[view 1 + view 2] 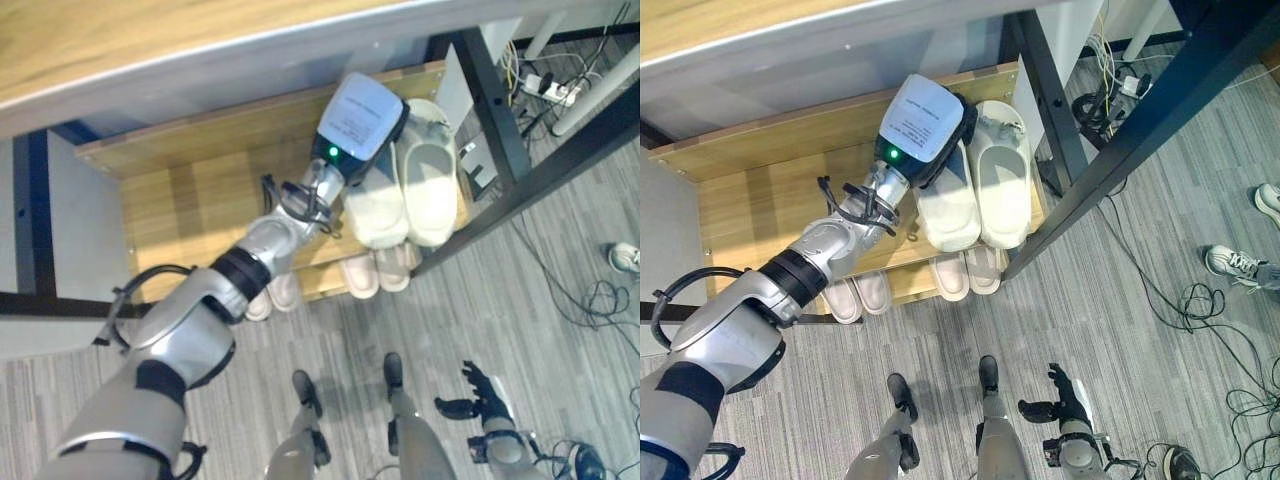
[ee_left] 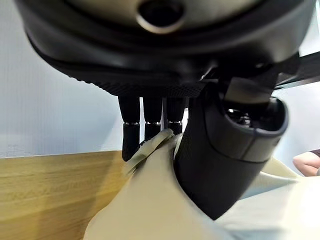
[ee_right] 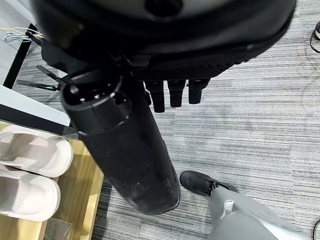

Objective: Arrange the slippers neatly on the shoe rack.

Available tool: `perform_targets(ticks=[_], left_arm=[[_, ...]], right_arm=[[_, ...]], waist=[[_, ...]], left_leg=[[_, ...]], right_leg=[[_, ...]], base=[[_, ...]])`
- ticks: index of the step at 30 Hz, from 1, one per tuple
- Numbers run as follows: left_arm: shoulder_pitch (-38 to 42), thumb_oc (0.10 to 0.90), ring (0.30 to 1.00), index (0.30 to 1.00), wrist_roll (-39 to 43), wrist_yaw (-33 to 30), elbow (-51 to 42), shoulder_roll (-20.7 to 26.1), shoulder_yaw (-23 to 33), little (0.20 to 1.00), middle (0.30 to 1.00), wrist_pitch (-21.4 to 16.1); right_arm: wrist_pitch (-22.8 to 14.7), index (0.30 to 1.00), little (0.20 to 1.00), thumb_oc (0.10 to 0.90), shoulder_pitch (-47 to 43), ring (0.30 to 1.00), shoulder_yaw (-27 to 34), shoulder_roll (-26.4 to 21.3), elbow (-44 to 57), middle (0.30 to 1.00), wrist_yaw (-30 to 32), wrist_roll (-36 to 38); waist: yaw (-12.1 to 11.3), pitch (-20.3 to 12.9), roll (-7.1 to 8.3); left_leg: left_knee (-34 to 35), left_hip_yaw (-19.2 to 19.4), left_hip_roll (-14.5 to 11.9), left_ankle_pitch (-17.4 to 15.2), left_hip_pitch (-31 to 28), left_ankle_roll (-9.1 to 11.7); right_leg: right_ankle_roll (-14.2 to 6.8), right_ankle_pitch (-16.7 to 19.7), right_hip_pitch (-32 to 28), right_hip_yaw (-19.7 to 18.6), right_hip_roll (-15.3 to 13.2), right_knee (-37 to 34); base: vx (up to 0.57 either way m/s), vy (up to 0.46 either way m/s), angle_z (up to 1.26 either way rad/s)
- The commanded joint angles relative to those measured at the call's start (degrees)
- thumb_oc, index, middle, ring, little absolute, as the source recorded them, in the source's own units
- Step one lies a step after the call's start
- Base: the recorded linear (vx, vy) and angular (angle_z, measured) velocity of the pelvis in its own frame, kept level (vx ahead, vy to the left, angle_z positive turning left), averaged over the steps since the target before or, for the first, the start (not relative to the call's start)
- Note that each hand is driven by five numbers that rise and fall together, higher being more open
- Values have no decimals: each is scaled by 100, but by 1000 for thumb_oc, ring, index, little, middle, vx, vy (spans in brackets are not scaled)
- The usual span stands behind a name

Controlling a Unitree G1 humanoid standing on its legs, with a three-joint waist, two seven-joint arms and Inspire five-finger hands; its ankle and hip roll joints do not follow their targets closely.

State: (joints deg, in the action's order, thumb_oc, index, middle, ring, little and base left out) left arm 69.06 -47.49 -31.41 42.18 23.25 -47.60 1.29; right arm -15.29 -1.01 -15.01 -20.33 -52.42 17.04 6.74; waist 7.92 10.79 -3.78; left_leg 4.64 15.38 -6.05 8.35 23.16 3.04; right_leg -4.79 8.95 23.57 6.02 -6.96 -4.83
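Two cream slippers lie side by side at the right end of the wooden shoe rack's top shelf (image 1: 190,190). My left hand (image 2: 220,150) reaches over the left slipper (image 1: 375,212); its thumb and fingers pinch that slipper's upper edge (image 2: 150,200). The right slipper (image 1: 430,190) lies untouched against it. On the lower shelf, one pale pair (image 1: 378,272) sits below them and another pair (image 1: 270,295) further left. My right hand (image 1: 478,392) hangs low over the floor, fingers relaxed, holding nothing.
A light wooden tabletop (image 1: 150,40) overhangs the rack. A black metal frame leg (image 1: 500,110) stands right of the rack. Cables and a power strip (image 1: 552,90) lie on the grey floor, with a white sneaker (image 1: 1235,265) at the right.
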Motion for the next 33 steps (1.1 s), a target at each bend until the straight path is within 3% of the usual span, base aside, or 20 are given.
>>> perform_targets(ticks=[1,19,33], left_arm=[[780,800,900,900,54,-94,682,-302,317,900,900,174],[-998,800,900,900,101,198,-489,-15,1169,900,900,86],[-942,800,900,900,295,163,-710,16,1352,900,900,25]], right_arm=[[-249,900,900,800,260,900,175,-405,109,900,93,225],[-30,900,900,800,214,900,382,-159,9,900,30,295],[60,900,900,800,219,900,342,-139,-156,900,-26,315]], waist=[[-42,-265,-38],[-273,-376,22],[-297,-513,-50]], left_leg=[[36,-307,-603,-77,-16,582],[36,-343,-497,-181,-390,548],[36,-299,-502,-190,-447,542]], right_leg=[[-546,-299,273,237,-351,259],[-507,-418,-167,310,-407,242],[-491,-434,-164,257,-392,248]], base=[[0,0,0],[-4,0,2],[0,0,0]])
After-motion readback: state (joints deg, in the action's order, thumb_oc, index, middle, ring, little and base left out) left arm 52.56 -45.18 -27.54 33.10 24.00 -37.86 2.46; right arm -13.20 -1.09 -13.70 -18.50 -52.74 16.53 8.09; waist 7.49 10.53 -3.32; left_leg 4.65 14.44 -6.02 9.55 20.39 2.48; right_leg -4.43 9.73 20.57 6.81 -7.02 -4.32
